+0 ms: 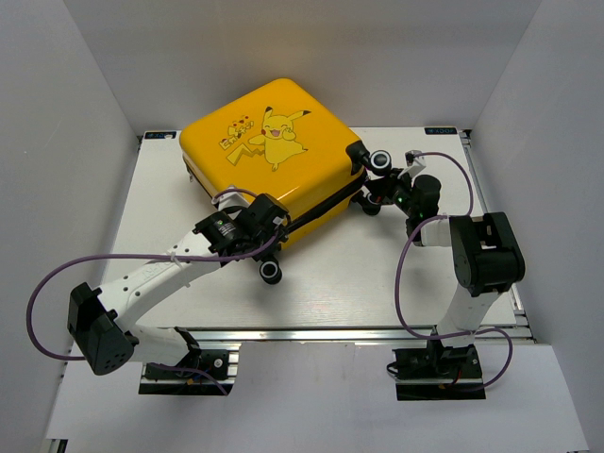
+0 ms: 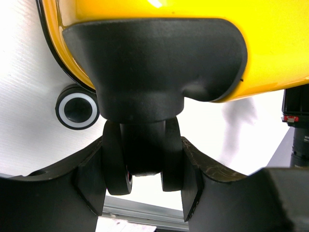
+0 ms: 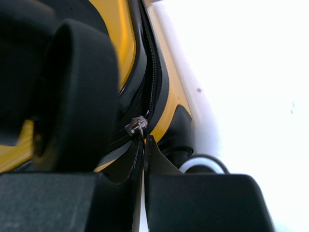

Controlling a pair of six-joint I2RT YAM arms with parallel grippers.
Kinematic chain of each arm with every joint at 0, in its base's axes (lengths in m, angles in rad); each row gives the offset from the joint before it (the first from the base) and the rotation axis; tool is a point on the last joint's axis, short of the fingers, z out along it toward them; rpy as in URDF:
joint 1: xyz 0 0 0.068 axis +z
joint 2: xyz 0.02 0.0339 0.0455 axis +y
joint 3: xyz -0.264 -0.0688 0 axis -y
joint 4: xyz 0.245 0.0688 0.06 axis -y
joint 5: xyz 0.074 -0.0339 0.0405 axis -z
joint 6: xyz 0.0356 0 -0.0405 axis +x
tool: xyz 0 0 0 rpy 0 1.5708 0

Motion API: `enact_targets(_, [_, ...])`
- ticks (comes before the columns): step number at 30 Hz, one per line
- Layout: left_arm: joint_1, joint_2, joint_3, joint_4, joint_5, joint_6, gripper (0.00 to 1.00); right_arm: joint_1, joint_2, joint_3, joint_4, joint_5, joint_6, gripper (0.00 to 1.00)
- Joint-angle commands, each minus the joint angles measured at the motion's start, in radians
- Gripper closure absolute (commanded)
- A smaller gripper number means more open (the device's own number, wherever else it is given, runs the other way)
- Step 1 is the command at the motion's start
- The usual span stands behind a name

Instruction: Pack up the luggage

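Observation:
The luggage [image 1: 274,142], a yellow hard-shell case with a Pikachu cartoon, lies flat and closed at the back of the white table [image 1: 377,274]. My left gripper [image 1: 274,243] is at its near corner. In the left wrist view the two fingers press on both sides of a black twin wheel [image 2: 145,145], so the left gripper [image 2: 142,179] is shut on it. My right gripper [image 1: 376,193] is at the luggage's right corner. In the right wrist view the gripper [image 3: 144,142] is shut on the tab of the metal zipper pull [image 3: 137,124] on the black zip seam.
A white-ringed wheel [image 1: 271,271] sticks out below the left gripper, and another [image 1: 380,160] sits by the right gripper. A large black wheel [image 3: 77,92] fills the left of the right wrist view. White walls enclose the table; a metal rail [image 1: 330,332] runs along its front.

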Motion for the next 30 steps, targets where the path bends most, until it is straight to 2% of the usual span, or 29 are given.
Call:
enact_targets(1, [0.058,-0.168,-0.056,-0.465,-0.122,-0.001,1.00,-0.203,0.096,0.130,0.150,0.313,-0.092,1.00])
enact_targets(5, [0.080,-0.180,-0.100,-0.467,-0.096,-0.004,1.00,-0.246,0.146,0.219,0.194,0.212,-0.213,1.00])
enact_targets(9, [0.090,-0.195,-0.140,-0.464,-0.070,-0.010,1.00,-0.277,0.218,0.348,0.196,0.107,-0.233,1.00])
enact_targets(11, [0.101,-0.200,-0.149,-0.464,-0.061,-0.009,1.00,-0.277,0.284,0.466,0.175,0.055,-0.234,1.00])
enact_targets(14, [0.121,-0.200,-0.166,-0.467,-0.046,-0.007,1.00,-0.249,0.370,0.596,0.151,-0.034,-0.224,1.00])
enact_targets(20, [0.141,-0.154,-0.183,-0.465,-0.014,-0.007,1.00,-0.172,0.564,0.841,0.227,-0.075,-0.190,1.00])
enact_targets(23, [0.152,-0.122,-0.180,-0.465,-0.004,-0.006,1.00,-0.105,0.643,0.950,0.189,-0.082,-0.216,1.00])
enact_targets(26, [0.161,-0.120,-0.183,-0.467,0.002,-0.004,1.00,-0.054,0.627,0.900,0.261,-0.094,-0.242,1.00])
enact_targets(29, [0.173,-0.126,-0.125,-0.465,-0.007,-0.007,1.00,-0.010,0.512,0.694,0.346,-0.080,-0.285,1.00])
enact_targets(30, [0.173,-0.126,-0.098,-0.465,-0.032,0.015,0.91,-0.004,0.452,0.643,0.386,-0.092,-0.297,1.00])
